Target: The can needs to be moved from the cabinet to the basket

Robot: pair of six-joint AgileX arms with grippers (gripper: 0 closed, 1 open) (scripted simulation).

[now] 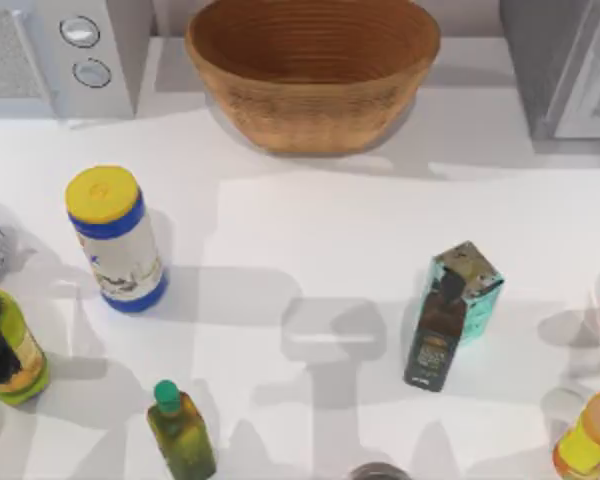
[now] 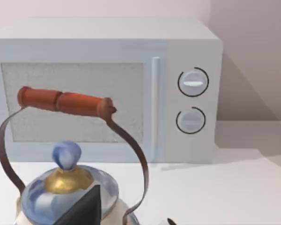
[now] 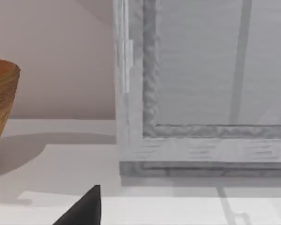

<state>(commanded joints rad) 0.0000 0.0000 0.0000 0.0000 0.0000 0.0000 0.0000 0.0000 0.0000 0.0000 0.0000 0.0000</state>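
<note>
Red drinks can isn't to be seen; can't tell where it sits. Big plain grey cabinet point(image 1: 560, 65) w/ paler framed door panel stands at table's back right, door closed per the right wrist view point(image 3: 201, 84). Wide oval brown wicker basket point(image 1: 313, 70) sits just left of cabinet, apart from it. Farther left of cabinet, past basket: grey appliance point(image 1: 65, 55) w/ two round knobs. Both arms' finger spread: can't tell.

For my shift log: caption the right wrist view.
Right wrist view: cabinet door shut, basket edge beside it.
</note>
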